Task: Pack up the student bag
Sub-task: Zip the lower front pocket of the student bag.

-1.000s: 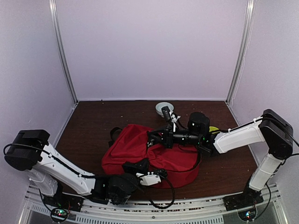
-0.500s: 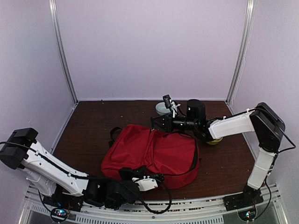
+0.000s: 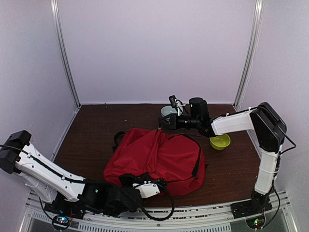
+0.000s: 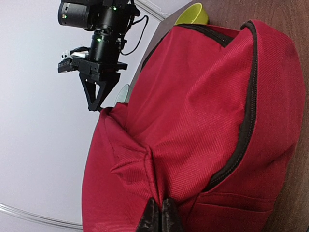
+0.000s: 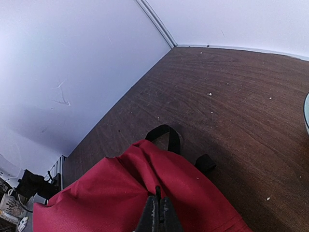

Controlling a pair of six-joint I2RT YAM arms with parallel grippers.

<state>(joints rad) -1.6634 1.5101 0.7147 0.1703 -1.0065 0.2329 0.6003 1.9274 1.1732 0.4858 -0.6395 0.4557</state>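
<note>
Left gripper (image 4: 158, 218) pinches the near edge and right gripper (image 5: 157, 212) the far edge of the student bag (image 3: 154, 157), which we see lying on the table (image 3: 96, 125) between them, long axis left-right, black zipper (image 3: 197, 157) at its right end.

Dark brown wood-grain worktop (image 3: 96, 130). Red student bag (image 3: 154, 157) lies mid-worktop; yellow-green bowl (image 3: 220, 141) near its right; pale dish (image 3: 166, 110) behind, near back wall.
</note>
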